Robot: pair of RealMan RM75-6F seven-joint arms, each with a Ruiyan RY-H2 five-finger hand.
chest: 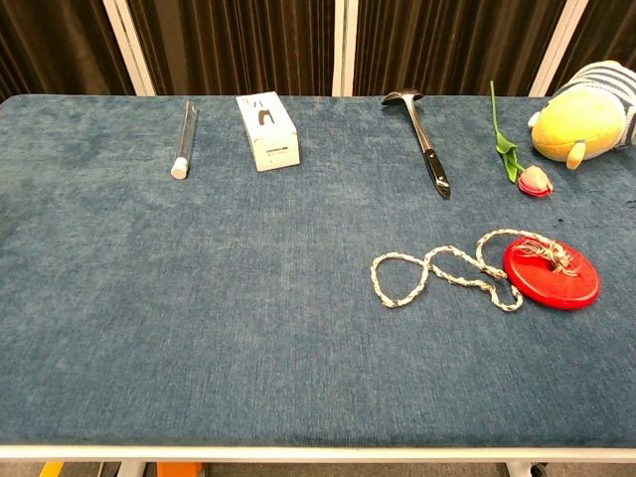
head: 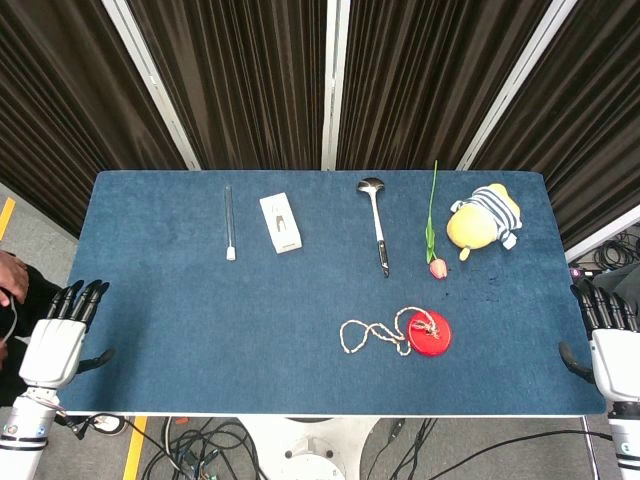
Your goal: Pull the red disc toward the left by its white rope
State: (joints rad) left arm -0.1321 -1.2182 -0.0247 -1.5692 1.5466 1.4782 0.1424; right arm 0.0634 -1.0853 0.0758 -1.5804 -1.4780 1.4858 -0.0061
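Note:
A red disc [head: 431, 333] [chest: 553, 274] lies flat on the blue table, right of centre near the front. Its white rope [head: 372, 334] [chest: 437, 271] is knotted at the disc's middle and runs leftward in loose loops on the cloth. My left hand [head: 62, 333] rests off the table's left edge, fingers spread and holding nothing, far from the rope. My right hand [head: 610, 338] is beyond the right edge, fingers apart and empty. Neither hand shows in the chest view.
Along the back of the table [head: 180, 300] lie a glass tube [head: 229, 223], a white box [head: 281, 222], a metal ladle [head: 377, 222], a tulip [head: 433, 235] and a yellow plush toy [head: 483, 220]. A person's hand [head: 10, 280] shows at the far left.

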